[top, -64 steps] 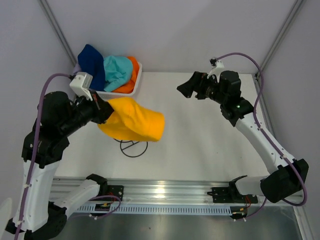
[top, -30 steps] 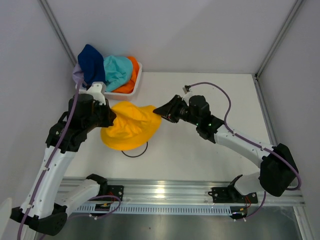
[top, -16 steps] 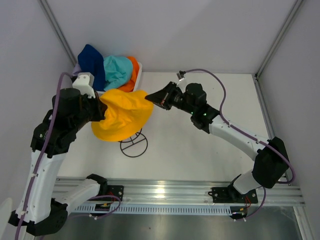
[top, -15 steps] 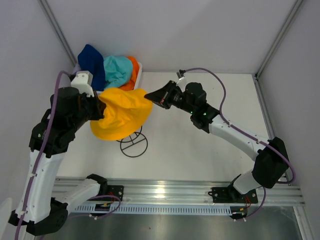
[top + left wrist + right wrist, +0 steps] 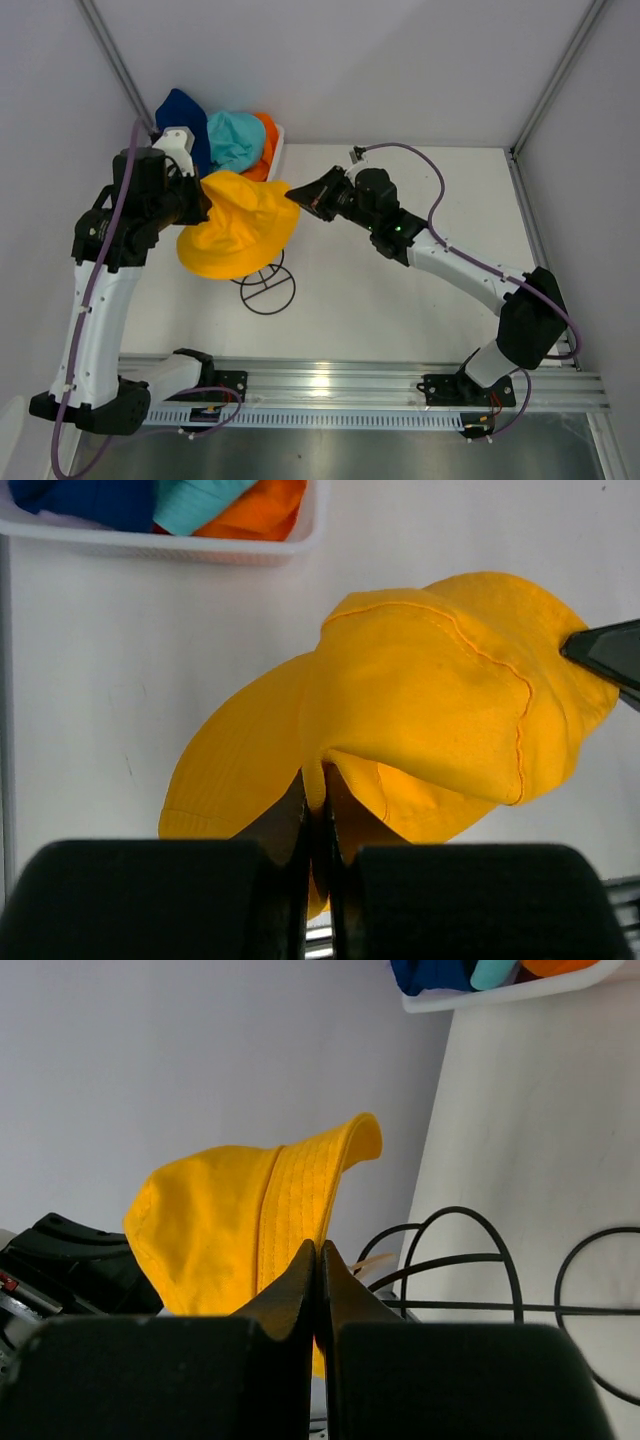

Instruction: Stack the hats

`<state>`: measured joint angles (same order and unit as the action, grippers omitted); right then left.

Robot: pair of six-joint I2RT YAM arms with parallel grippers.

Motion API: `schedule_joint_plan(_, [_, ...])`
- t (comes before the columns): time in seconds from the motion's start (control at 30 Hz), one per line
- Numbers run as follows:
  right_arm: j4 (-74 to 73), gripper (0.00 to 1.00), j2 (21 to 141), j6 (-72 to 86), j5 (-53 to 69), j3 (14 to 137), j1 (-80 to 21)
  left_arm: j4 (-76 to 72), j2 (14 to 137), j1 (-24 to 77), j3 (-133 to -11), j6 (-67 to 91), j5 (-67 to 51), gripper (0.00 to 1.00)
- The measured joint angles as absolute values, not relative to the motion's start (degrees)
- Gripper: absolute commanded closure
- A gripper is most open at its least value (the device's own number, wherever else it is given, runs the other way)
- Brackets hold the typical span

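Note:
The yellow hat [image 5: 240, 225] hangs in the air over the black wire stand [image 5: 262, 288], held from both sides. My left gripper [image 5: 205, 205] is shut on a fold of its brim [image 5: 318, 770] at the left. At the hat's right edge my right gripper [image 5: 292, 198] is shut, with yellow fabric [image 5: 230, 1230] pinched between its fingers [image 5: 300, 1280]. In the left wrist view the right fingertip [image 5: 605, 652] touches the hat's far side. Navy [image 5: 182, 115], teal [image 5: 232, 140] and orange [image 5: 266, 135] hats lie heaped in the white basket [image 5: 276, 160].
The basket sits in the back left corner, just behind the held hat. The wire stand's hoops [image 5: 470, 1270] rise directly under the hat. Walls close in at the left and back. The right arm stretches across the table's middle.
The right gripper shut on the hat's right edge. Both arms then carried the hat back and left, toward the basket, and the left arm came down.

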<state>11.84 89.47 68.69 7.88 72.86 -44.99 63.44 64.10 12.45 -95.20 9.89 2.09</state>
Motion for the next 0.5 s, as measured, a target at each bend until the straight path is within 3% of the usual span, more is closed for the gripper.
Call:
schedule_joint_plan(0.2, [11.1,1.0,89.4,67.4,8.5,69.9,-43.6,63.8,64.1,12.4,-89.9,8.4,-2.0,0.92])
schedule_joint_plan(0.5, [7.9,1.0,84.4,63.3,8.4,59.7,-42.5,60.0,58.2,12.4,-80.0,8.6,-6.5,0.76])
